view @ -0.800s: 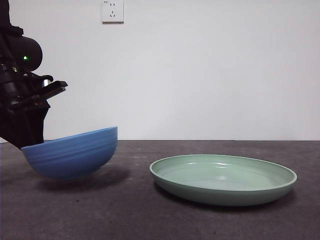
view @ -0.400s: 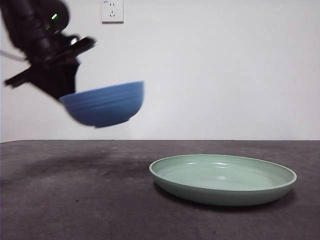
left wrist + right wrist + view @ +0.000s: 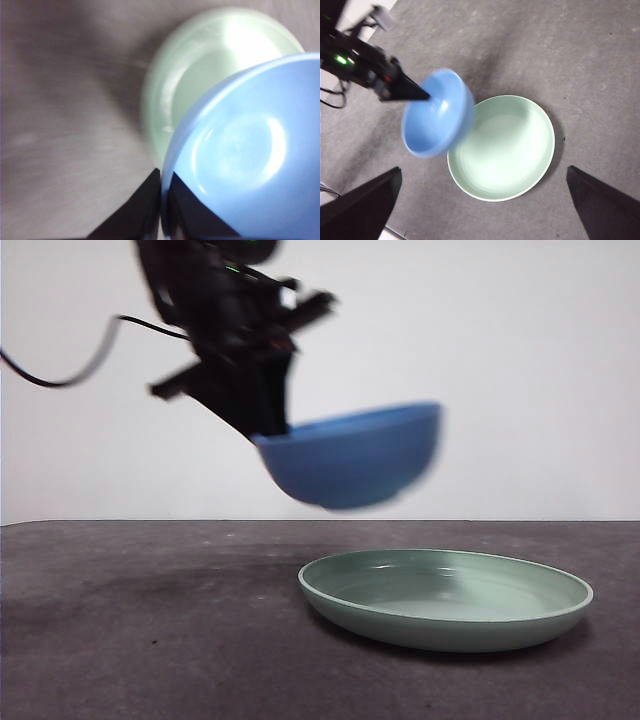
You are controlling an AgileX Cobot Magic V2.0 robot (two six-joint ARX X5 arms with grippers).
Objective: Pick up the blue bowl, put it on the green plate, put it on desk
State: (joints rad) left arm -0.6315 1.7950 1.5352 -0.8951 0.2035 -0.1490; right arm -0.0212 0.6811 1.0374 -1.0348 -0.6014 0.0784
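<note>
My left gripper is shut on the rim of the blue bowl and holds it in the air, tilted, above the left edge of the green plate. The left wrist view shows its jaws pinching the bowl's rim with the plate below. The right wrist view looks down from high up on the bowl, the plate and the left gripper. My right gripper is open, wide apart, high over the desk.
A black cable hangs from the left arm. A white wall stands behind the desk. The desk's edge and a pale floor strip show in the right wrist view.
The left gripper has lifted the blue bowl off the desk and carried it to the right, from the left side to just over the plate's left edge.
</note>
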